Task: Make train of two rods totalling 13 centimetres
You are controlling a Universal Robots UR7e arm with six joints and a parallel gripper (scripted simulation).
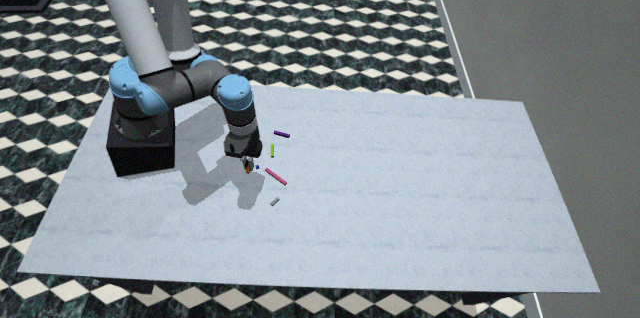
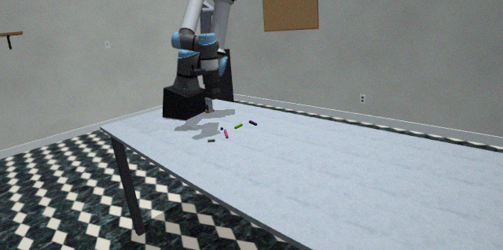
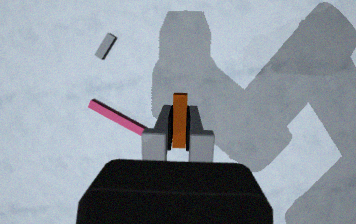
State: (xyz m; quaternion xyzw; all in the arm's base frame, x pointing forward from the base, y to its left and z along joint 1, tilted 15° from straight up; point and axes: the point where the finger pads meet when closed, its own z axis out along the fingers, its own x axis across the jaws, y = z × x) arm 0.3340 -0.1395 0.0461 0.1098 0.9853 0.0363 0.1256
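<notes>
My gripper (image 1: 248, 164) (image 2: 209, 111) (image 3: 179, 119) is shut on the orange rod (image 1: 248, 170) (image 3: 180, 120), which it holds above the table, pointing along the fingers' gap in the wrist view. The pink rod (image 1: 276, 176) (image 2: 225, 134) (image 3: 115, 116) lies slanted on the table beside the gripper in the wrist view, its near end hidden behind a finger. The blue rod (image 1: 257, 167) (image 2: 222, 128) lies near the pink rod's end. The grey rod (image 1: 275, 202) (image 2: 211, 141) (image 3: 106, 46) lies apart. The lime rod (image 1: 272, 150) (image 2: 238, 126) and purple rod (image 1: 281, 134) (image 2: 253, 123) lie apart too.
The pale table (image 1: 400, 183) (image 2: 334, 171) extends far to the right of the rods in the top view. The black robot base (image 1: 142, 158) (image 2: 182, 102) stands at its left end. The arm's shadow falls on the table around and beneath the gripper.
</notes>
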